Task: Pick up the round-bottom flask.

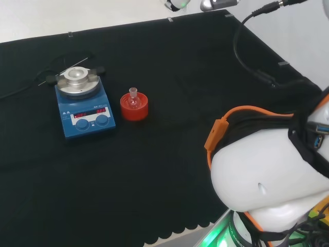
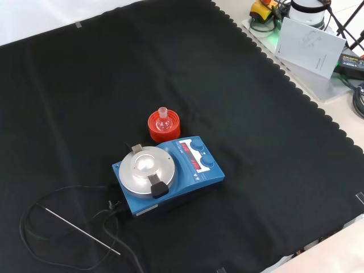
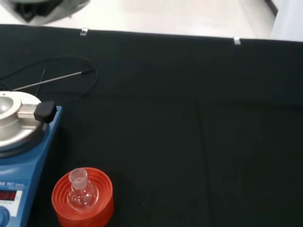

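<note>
The flask [image 1: 133,99] sits upright in a red ribbed stand [image 1: 134,107] on the black-clothed tabletop [image 1: 169,154], its short neck pointing up. In the head view the stand is just right of a blue stirrer [image 1: 84,109] with a round metal plate; in the front view the flask [image 2: 164,120] stands just behind that stirrer [image 2: 170,170], close but apart from it. A thin metal probe [image 2: 82,230] on a cable lies on the cloth at the stirrer's far side from the flask.

A blurred white part of the robot hand [image 3: 42,8] shows in the wrist view; whether its fingers are spread or curled I cannot tell.

The approach has begun. It seems best to come down from above on the side away from the stirrer, close around the neck or the bulb's upper part, and lift straight up so the flask clears the stand without dragging it.
</note>
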Tool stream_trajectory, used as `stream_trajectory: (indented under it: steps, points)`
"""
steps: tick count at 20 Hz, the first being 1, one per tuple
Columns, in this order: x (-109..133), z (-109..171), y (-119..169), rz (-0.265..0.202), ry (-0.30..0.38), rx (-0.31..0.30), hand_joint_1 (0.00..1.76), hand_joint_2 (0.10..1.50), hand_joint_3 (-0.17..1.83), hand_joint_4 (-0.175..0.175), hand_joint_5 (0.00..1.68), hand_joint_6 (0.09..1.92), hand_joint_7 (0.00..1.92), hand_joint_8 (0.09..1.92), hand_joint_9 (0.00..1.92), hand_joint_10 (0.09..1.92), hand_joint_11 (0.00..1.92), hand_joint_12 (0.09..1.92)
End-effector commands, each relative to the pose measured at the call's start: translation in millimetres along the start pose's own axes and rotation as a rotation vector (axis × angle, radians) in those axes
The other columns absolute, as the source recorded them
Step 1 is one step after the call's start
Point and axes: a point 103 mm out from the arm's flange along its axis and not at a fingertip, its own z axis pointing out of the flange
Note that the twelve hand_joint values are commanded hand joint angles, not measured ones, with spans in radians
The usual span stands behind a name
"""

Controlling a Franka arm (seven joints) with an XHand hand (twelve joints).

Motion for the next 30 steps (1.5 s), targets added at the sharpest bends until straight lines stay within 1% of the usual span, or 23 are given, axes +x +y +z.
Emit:
stream_trajectory:
  steps: [1, 6, 8, 13, 15, 18, 25, 30]
  points:
    - [-18.0, 17.2, 27.4, -0.053, 0.026, 0.040, 0.83, 0.52, 0.92, -0.145, 0.22, 0.78, 0.55, 0.95, 0.62, 0.93, 0.38, 1.45]
    - [-12.0, 33.4, 39.8, -0.084, 0.034, 0.076, 0.83, 0.51, 0.92, -0.147, 0.23, 0.79, 0.56, 0.96, 0.64, 0.92, 0.41, 1.44]
    - [-10.7, 37.0, 44.7, -0.084, 0.040, 0.079, 0.83, 0.51, 0.92, -0.148, 0.23, 0.80, 0.56, 0.96, 0.65, 0.92, 0.42, 1.43]
    - [-12.7, 40.7, 61.0, -0.064, 0.070, 0.072, 0.84, 0.51, 0.92, -0.148, 0.22, 0.80, 0.56, 0.96, 0.64, 0.92, 0.42, 1.43]
    - [-12.2, 43.1, 67.9, -0.067, 0.060, 0.076, 0.84, 0.51, 0.92, -0.148, 0.22, 0.80, 0.56, 0.96, 0.64, 0.92, 0.42, 1.43]
    - [-11.1, 49.4, 76.9, -0.073, 0.038, 0.100, 0.84, 0.51, 0.92, -0.147, 0.22, 0.81, 0.55, 0.96, 0.63, 0.92, 0.42, 1.43]
    - [-7.7, 65.0, 89.4, -0.061, 0.021, 0.151, 0.84, 0.50, 0.92, -0.147, 0.21, 0.81, 0.54, 0.96, 0.63, 0.92, 0.42, 1.43]
    - [2.6, 73.6, 95.0, -0.080, 0.011, 0.166, 0.85, 0.50, 0.92, -0.147, 0.21, 0.81, 0.53, 0.96, 0.64, 0.93, 0.43, 1.44]
